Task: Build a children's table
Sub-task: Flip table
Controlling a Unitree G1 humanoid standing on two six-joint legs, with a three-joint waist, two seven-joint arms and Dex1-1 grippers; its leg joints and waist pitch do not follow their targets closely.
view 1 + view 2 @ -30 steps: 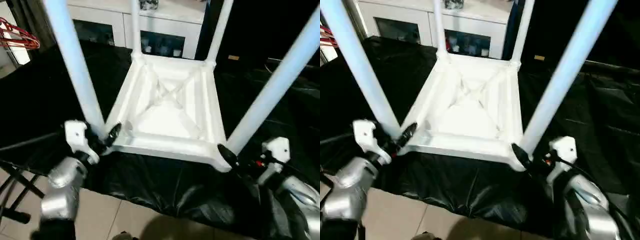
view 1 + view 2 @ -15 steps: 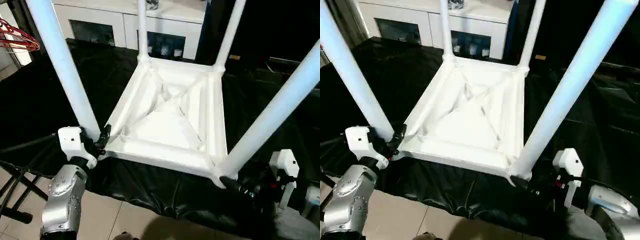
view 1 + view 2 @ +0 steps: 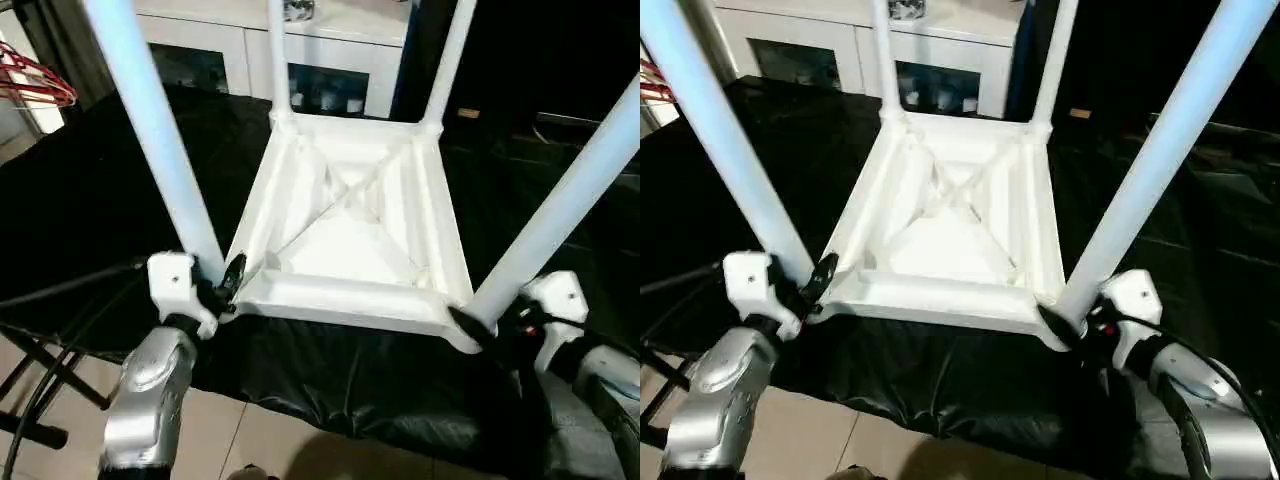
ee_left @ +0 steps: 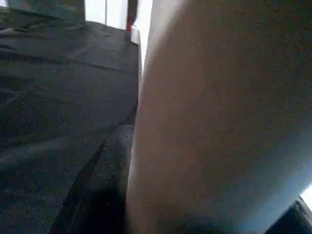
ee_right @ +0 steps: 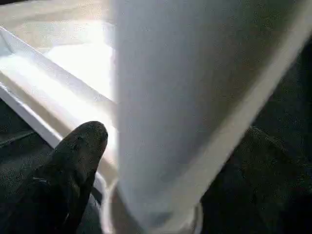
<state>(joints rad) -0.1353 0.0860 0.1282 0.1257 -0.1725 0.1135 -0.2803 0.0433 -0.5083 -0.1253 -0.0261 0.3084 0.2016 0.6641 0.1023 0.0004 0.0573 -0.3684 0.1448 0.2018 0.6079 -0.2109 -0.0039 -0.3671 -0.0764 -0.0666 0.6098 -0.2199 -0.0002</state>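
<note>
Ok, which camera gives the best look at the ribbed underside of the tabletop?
The left eye view: the whole ribbed underside shows between the four legs. The right eye view nearly matches it; the right wrist view catches a corner strip; the left wrist view shows leg and cloth.

Upturned children's table (image 3: 350, 235) takes the middle of the black-draped worktop (image 3: 80, 190); its four legs rise as posts, near-left leg (image 3: 160, 140) and near-right leg (image 3: 560, 215) the closest obstacles. Open lane between those two, over the ribbed underside. Left hand (image 3: 222, 283) sits tight at the near-left leg's base, right hand (image 3: 1065, 325) at the near-right corner. White cabinet (image 3: 300, 60) closes off the far side. Bare cloth to either flank.
</note>
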